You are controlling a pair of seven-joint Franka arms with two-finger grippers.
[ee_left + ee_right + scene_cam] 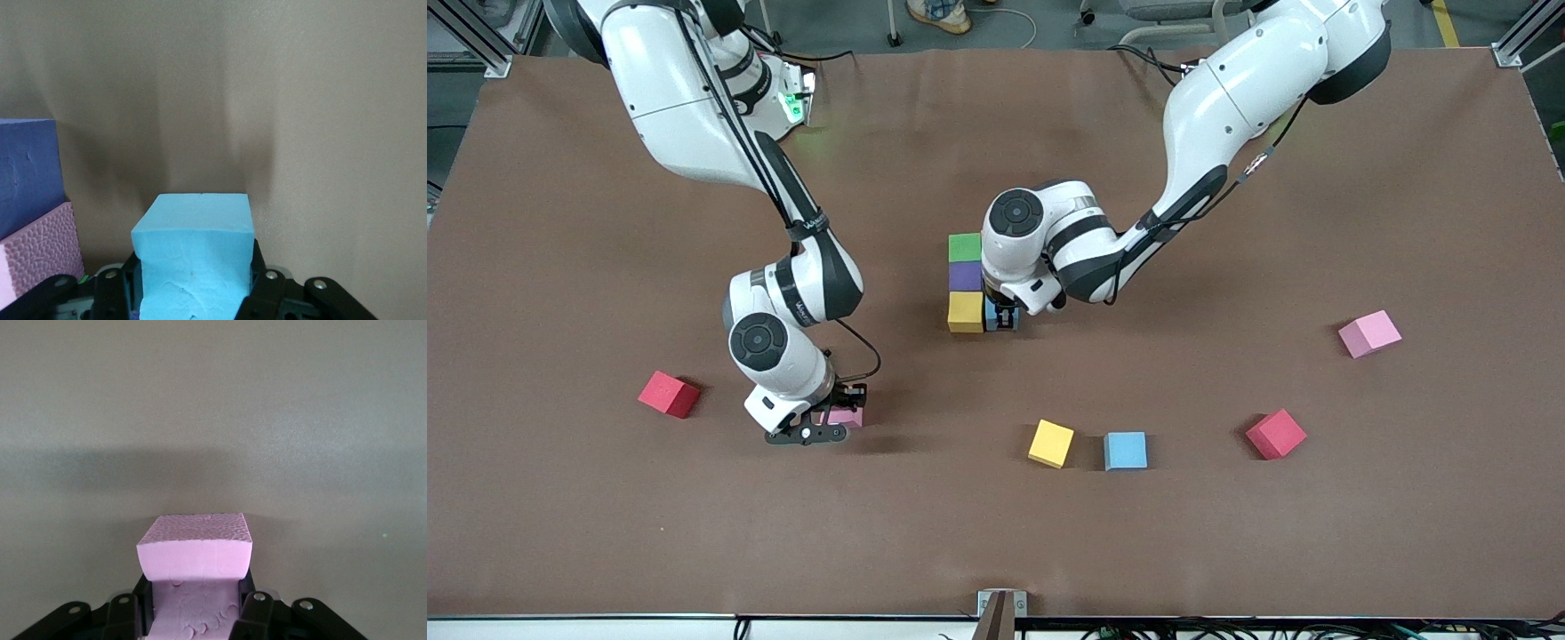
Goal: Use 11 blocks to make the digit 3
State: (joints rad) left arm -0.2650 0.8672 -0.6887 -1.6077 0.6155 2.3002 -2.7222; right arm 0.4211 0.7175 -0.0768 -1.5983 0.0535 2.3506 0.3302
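we see a brown matte table [1227, 533] with wide bare stretches along every edge, and most cubes sit well apart from one another. all the blocks are small foam cubes with square edges and dull, slightly pebbled faces.

near the middle stands a short column of touching cubes: a green block [964, 247] farthest from the front camera, a purple block [964, 276] next, and a yellow block [965, 312] nearest. just beside that yellow one, toward the left arm's end, the left gripper [1005, 320] is clenched on a light blue block [193, 257], its fingers [263, 283] pressed to two of its sides.

the right gripper [831, 418] is down at the table toward the right arm's end, clamped on a pink block [195, 550] whose grainy top shows in the right wrist view.

loose cubes lie nearer the front camera: a red block [668, 394] near the right gripper, a second yellow block [1050, 444] just beside a blue block [1125, 451], and another red block [1275, 434]. a second pink block [1369, 333] sits alone toward the left arm's end.
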